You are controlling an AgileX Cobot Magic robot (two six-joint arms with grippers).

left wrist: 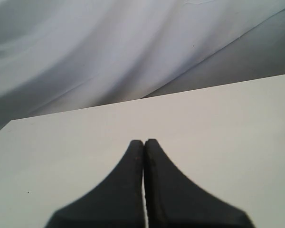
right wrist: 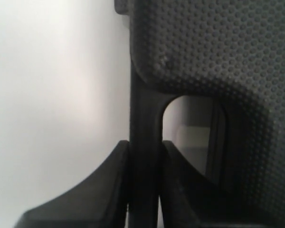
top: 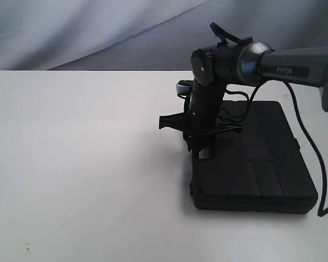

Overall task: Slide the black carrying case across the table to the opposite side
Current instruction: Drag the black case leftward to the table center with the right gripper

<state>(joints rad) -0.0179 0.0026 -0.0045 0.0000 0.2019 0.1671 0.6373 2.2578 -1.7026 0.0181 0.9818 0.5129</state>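
Note:
The black carrying case lies flat on the white table, right of the middle. My right gripper points down at the case's left edge. In the right wrist view its two fingers press from both sides on the thin bar of the case's handle, beside the dimpled case body. My left gripper is shut with nothing in it, hovering over bare table. It does not show in the exterior view.
A grey cloth backdrop hangs behind the table's far edge. A black cable from the right arm loops down past the case's right side. The white tabletop stretches wide to the left of the case.

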